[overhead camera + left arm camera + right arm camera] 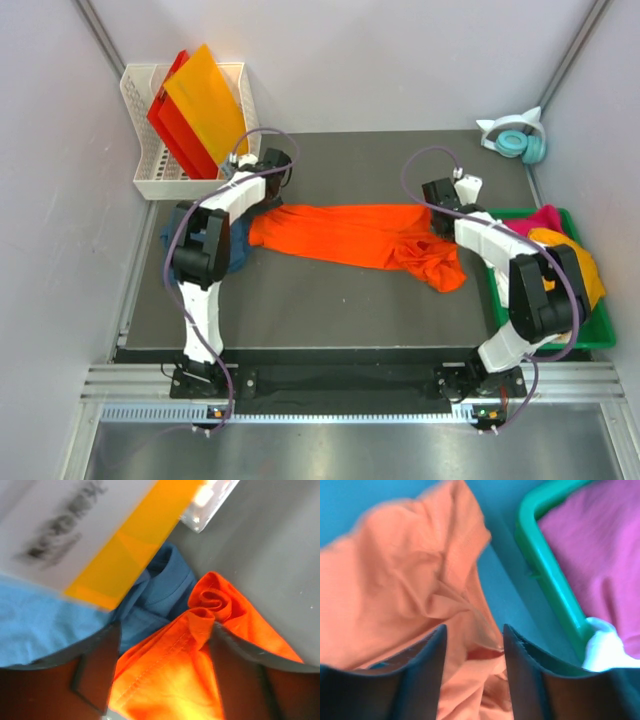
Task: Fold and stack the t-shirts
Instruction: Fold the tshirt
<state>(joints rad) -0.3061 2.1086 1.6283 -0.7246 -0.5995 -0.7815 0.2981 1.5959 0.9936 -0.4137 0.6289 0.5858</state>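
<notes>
The bright orange t-shirt [350, 232] lies stretched across the dark mat between my two grippers, with a crumpled heap at its right end. My left gripper [262, 205] is at its left end. In the left wrist view the gripper [165, 630] has a bunch of orange cloth [170, 680] filling the gap between its fingers. The dark teal-blue t-shirt [238, 252] lies bunched under the left arm and shows just beyond the orange cloth [160, 590]. My right gripper [440, 218] stands over the right end, jaws apart [475, 627], with a fold of orange cloth [395, 570] between them.
A green tray [560, 340] at the right holds a magenta shirt [545, 218] and a yellow-orange one [575, 255]; white cloth [605, 650] shows there too. A white basket [150, 185] at the back left holds stiff orange [205, 100] and red [180, 130] sheets. Headphones [520, 138] lie at the back right.
</notes>
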